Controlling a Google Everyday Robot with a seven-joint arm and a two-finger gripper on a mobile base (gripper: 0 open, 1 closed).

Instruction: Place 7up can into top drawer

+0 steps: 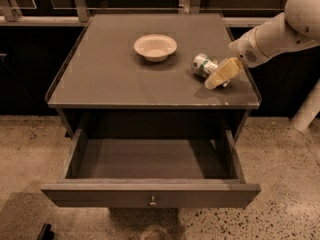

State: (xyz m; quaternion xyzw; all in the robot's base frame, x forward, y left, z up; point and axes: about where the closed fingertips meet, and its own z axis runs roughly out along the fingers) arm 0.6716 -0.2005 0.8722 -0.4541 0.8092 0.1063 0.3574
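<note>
Fingers (223, 73) first: from my seat they read as one tan wedge, and I could not tell whether they stood apart or together. The gripper (214, 80) sat low over the right part of the cabinet top (110, 79), near its front right corner, slanting down and to the left from the white arm (280, 31) that reached in from the upper right. Its tip lay just beside the 7up can (204, 64), on the side nearer the camera, and the wedge crossed the can's right end in my view. Whether it was touching the can, I could not say.

The 7up can lay on its side on the cabinet top, a silvery end turned toward the left, with its green and white label showing. It was to the right of the bowl (155, 46) and apart from it. The bowl, shallow and cream-white, stood upright nearer the back of the surface, about midway across.

Below the cabinet top, the top drawer (100, 194) was pulled well out toward the camera, its grey-brown floor in plain sight. The small round knob (152, 201) sat at the centre of the flat front panel. Speckled floor (30, 139) showed around the cabinet.
</note>
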